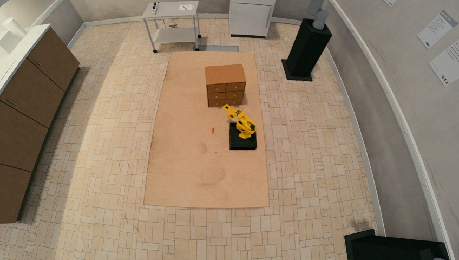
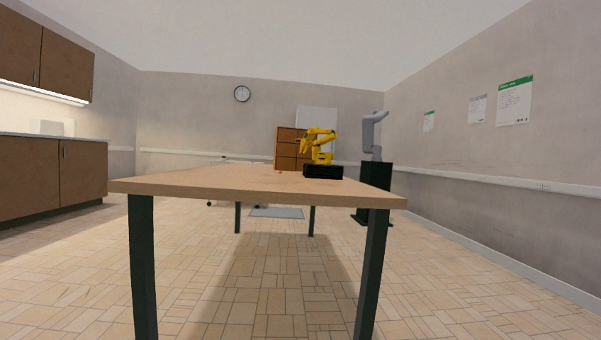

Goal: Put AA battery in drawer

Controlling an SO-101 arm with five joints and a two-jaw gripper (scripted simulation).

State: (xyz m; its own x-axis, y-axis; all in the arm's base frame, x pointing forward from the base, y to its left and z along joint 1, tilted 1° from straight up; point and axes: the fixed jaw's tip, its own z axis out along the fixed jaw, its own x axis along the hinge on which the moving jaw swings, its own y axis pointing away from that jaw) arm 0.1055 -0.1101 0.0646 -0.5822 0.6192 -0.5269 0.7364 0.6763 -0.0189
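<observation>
The AA battery (image 1: 212,130) (image 2: 280,171), small and orange, lies on the wooden table (image 1: 193,180) (image 2: 236,185), left of the arm's black base (image 1: 243,143) (image 2: 322,171). The brown chest of drawers (image 1: 224,74) (image 2: 286,147) stands behind it, two columns of three drawers, all fronts flush. My yellow arm is folded over its base. My gripper (image 1: 225,106) (image 2: 302,146) hangs just in front of the bottom row of drawers, near the middle, above the table. Its fingers stand only narrowly apart and hold nothing. What is inside the drawers is hidden.
A black pedestal with a grey arm (image 1: 306,53) (image 2: 373,168) stands off the table's far right. A white cart (image 1: 172,24) and a white cabinet (image 1: 251,17) are beyond the far end. Brown cabinets (image 1: 28,106) line the left wall.
</observation>
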